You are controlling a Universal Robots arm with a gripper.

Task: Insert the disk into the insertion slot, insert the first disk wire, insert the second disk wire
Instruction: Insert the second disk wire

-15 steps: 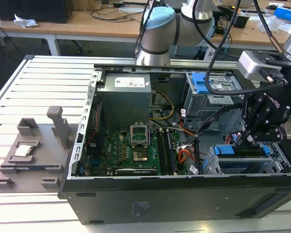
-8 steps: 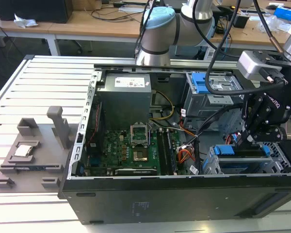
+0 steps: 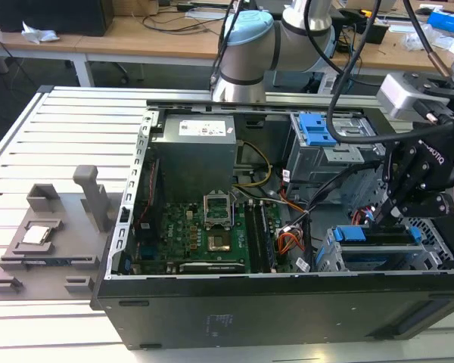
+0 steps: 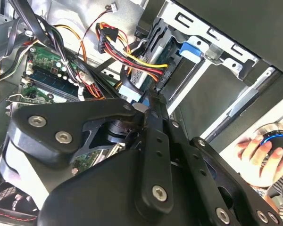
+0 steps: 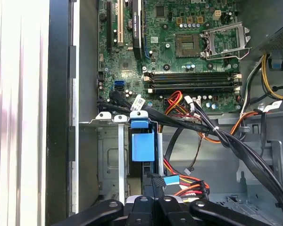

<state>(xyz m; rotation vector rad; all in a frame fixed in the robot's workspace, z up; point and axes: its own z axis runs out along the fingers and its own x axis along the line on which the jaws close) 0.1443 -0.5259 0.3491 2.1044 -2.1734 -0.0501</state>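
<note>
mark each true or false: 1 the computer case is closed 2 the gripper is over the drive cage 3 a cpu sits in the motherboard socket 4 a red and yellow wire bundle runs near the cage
1. The computer case is closed: false, its side is off and the motherboard shows.
2. The gripper is over the drive cage: true.
3. A CPU sits in the motherboard socket: false, the socket is open and bare.
4. A red and yellow wire bundle runs near the cage: true.

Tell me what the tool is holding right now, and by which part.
The tool looks pinched on a small blue connector at a wire's end, by the thin cable just behind the plug, beside the disk.
</note>
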